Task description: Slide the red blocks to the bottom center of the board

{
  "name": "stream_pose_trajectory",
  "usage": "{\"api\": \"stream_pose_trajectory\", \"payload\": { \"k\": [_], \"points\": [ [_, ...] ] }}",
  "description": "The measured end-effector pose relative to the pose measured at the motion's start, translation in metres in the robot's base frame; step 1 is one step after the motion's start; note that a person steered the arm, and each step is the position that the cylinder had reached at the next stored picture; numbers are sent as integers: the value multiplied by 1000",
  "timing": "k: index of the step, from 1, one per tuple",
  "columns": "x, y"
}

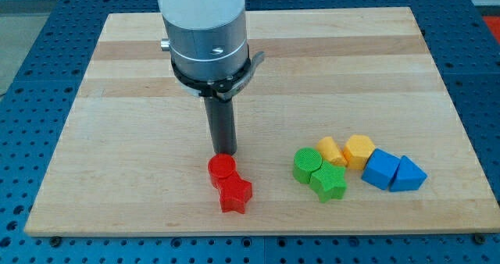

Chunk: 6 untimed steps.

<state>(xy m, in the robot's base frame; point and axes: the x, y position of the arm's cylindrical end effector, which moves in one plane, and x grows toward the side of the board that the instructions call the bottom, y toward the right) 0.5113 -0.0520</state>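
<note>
Wood board (117, 139): rod upright, my tip (222, 154) touching red cylinder (222, 168) top edge.

Two red blocks lie together near the bottom centre of the counter (141, 84), slightly toward the view's left of the middle. The red cylinder (222, 168) stands on its flat end, its round top face showing. Just below it and a little to the view's right lies the red star-shaped block (235, 194), flat on the counter with its points spreading outward. The two touch each other, the star closer to the counter's bottom edge. Both are a uniform bright red.
</note>
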Motion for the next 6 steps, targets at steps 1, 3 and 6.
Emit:
{"api": "stream_pose_trajectory", "payload": {
  "k": [1, 3, 6],
  "points": [
    [-15, 2],
    [-33, 3],
    [-34, 3]
  ]
}}
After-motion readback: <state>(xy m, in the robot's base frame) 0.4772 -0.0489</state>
